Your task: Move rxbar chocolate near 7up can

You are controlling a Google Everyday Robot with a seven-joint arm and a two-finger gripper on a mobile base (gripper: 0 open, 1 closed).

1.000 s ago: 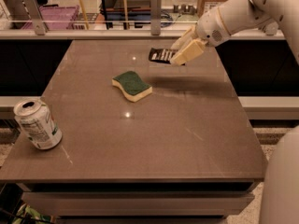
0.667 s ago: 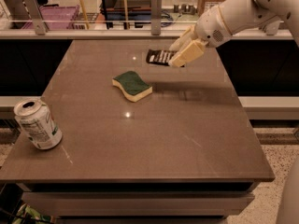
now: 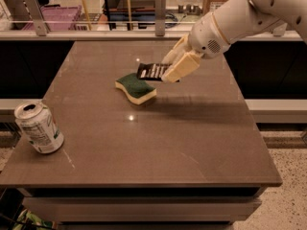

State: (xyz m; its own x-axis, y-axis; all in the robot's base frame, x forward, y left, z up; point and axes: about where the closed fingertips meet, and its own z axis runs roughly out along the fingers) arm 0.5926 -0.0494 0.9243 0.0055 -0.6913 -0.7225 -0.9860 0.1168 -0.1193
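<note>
7up can (image 3: 38, 127) sits at the front-left corner of the table (image 3: 192, 147), upright with a slight lean, silver top open to view, well apart from everything else. moving right: green-and-yellow sponge (image 3: 135, 87) lies flat near mid-table, green face up. just beyond its far-right edge is the rxbar chocolate (image 3: 151, 71), black wrapper with pale lettering, held roughly level and off the surface (its left end overhangs the sponge's back corner in this view, contact between the two can't be judged). gripper (image 3: 169, 71) is clamped on the bar's right end, pale fingers (image 3: 181, 66) pinching it, bar sticking out to the left of the tips. the white arm (image 3: 230, 20) comes in from the upper right. a broad shadow of it falls across the tabletop right of the sponge. the surface is a brown matte slab, with one small light glint near centre. behind it are a metal rail with posts (image 3: 160, 6) and a purple crate (image 3: 53, 16) far left. speckled floor (image 3: 288, 195) shows at lower right.
</note>
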